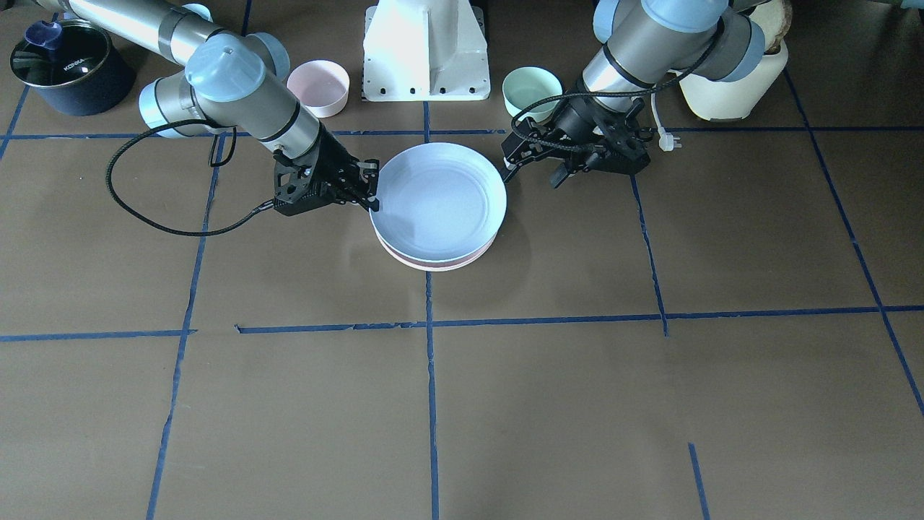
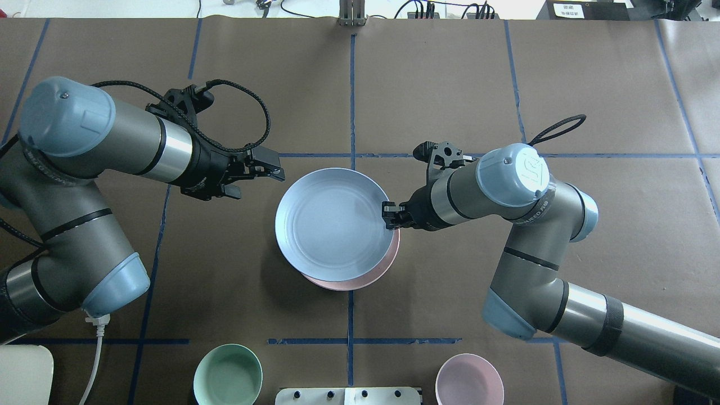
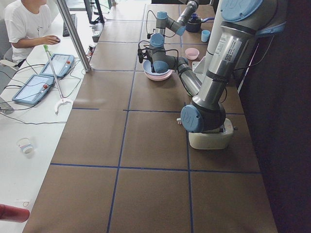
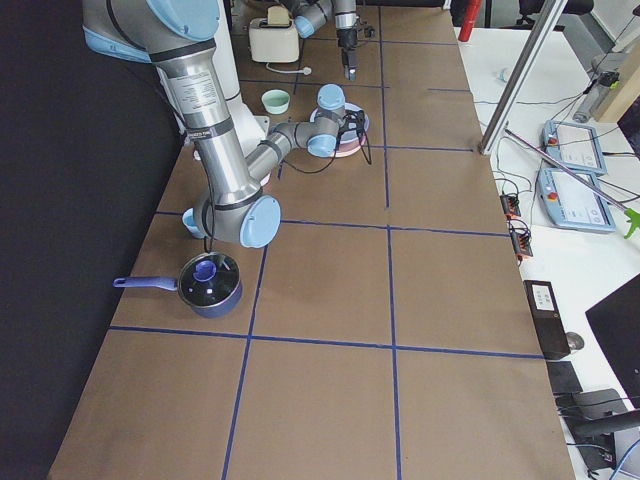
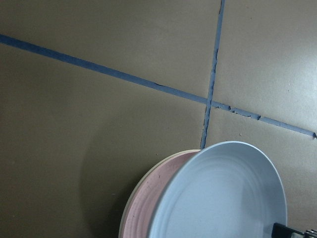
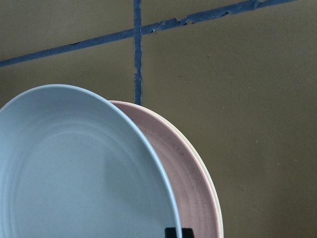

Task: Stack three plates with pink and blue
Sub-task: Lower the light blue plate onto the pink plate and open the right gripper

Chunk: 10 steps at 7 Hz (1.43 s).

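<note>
The light blue plate (image 1: 440, 198) (image 2: 332, 225) sits tilted and offset on top of the pale pink plate (image 1: 433, 263) (image 2: 360, 281) at the table's middle. The cream plate's rim (image 6: 216, 208) (image 5: 125, 220) shows under the pink plate (image 6: 183, 173). My right gripper (image 1: 372, 191) (image 2: 388, 216) is shut on the blue plate's rim, with that side raised. My left gripper (image 1: 534, 167) (image 2: 256, 177) is open and empty, hovering just off the opposite side of the blue plate without touching it. The blue plate also fills part of the wrist views (image 5: 223, 198) (image 6: 74, 173).
A small pink bowl (image 1: 320, 87) and a mint bowl (image 1: 530, 90) stand beside the robot base (image 1: 426, 50). A dark pot (image 1: 68, 72) is at the right arm's end and a white toaster (image 1: 729, 87) at the left arm's end. Blue tape lines cross the brown table.
</note>
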{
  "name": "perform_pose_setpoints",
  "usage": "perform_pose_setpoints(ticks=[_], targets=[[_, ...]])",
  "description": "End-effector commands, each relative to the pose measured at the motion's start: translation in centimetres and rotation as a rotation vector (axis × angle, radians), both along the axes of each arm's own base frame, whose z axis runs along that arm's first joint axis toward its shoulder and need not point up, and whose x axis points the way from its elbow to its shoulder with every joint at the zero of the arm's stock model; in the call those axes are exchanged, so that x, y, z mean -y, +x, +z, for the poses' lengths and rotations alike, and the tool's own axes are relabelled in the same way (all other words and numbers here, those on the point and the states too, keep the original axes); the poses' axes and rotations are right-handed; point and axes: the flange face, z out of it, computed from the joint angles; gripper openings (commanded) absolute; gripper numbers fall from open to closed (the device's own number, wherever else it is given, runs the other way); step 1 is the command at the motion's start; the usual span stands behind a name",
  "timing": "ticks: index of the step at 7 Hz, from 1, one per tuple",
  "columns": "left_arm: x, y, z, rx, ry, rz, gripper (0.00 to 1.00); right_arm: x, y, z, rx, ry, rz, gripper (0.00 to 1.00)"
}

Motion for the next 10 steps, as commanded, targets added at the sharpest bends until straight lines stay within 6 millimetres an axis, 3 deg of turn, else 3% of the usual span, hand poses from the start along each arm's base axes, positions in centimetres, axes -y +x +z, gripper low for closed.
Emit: perform_pose_setpoints(ticks=[1, 3, 4, 5, 6, 7, 8, 9, 10], targets=[[-0.1, -0.1, -0.2, -0.005, -0.003, -0.002, 1.00, -0.2, 0.0, 0.4, -0.016, -0.007, 0.003, 0.00], [-0.1, -0.1, -0.2, -0.005, -0.005, -0.001, 1.00, -0.6, -0.3, 1.1, -0.026, -0.010, -0.004, 0.01], [-0.2, -0.1, -0.2, -0.005, -0.005, 0.000, 1.00, -0.7, -0.4, 1.1, -0.026, -0.010, -0.005, 0.09], [-0.2, -0.1, -0.2, -0.005, -0.005, 0.000, 1.00, -0.7, -0.8, 1.0, -0.036, -0.017, -0.006, 0.73], [-0.2, -0.1, -0.2, -0.005, -0.005, 0.000, 1.00, -0.6, -0.8, 0.2, -0.058, -0.028, -0.004, 0.99], [-0.2, -0.1, -0.1, -0.004, -0.006, 0.000, 1.00, -0.2, 0.3, -0.5, -0.042, -0.022, 0.003, 1.00], [-0.3, -1.2, 2.3, 0.026, -0.018, -0.004, 1.00, 0.5, 3.5, -1.3, -0.015, -0.018, 0.018, 1.00], [0.3, -3.9, 6.5, 0.079, -0.014, 0.007, 1.00, 2.4, 9.0, 1.5, -0.024, -0.055, 0.026, 1.00], [1.0, -8.7, 12.7, 0.165, 0.069, 0.081, 1.00, 5.7, 16.0, 4.4, -0.032, -0.097, 0.055, 1.00]])
